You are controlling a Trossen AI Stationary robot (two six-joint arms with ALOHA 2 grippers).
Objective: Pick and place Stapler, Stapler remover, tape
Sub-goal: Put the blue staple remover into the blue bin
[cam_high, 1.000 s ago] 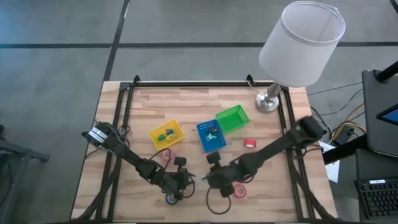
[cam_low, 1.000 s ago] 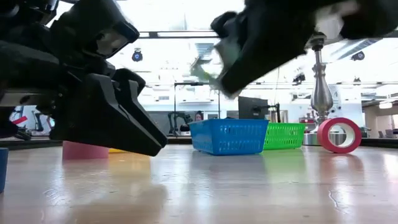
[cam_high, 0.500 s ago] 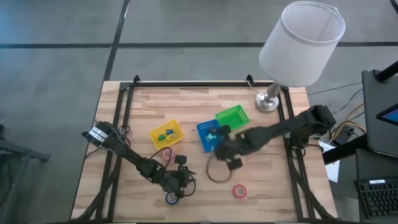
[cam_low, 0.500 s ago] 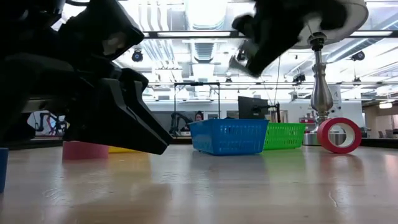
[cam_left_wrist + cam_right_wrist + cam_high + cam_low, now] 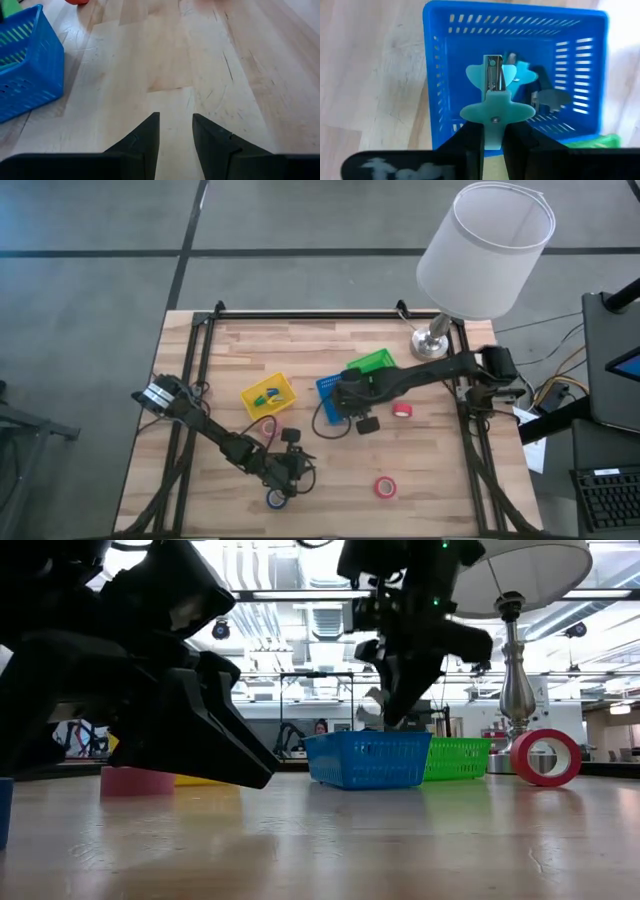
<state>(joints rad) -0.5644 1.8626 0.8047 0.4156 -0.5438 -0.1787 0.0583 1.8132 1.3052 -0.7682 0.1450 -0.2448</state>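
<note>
Right gripper (image 5: 492, 137) pinches a light-blue staple remover (image 5: 496, 102) above the blue basket (image 5: 436, 60) — mid-bench, beside the green basket (image 5: 372, 370). Left gripper (image 5: 176, 132), fingers spread on nothing, sits near the front edge by a blue tape roll (image 5: 275, 500); pink roll (image 5: 385, 487) nearby.

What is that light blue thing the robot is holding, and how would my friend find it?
Find the big white lamp, then follow the right arm to the blue bin in the table's middle. Pinched in the right gripper above it hangs a staple remover: pale blue wings, metal claw, the only one off the table.
</note>
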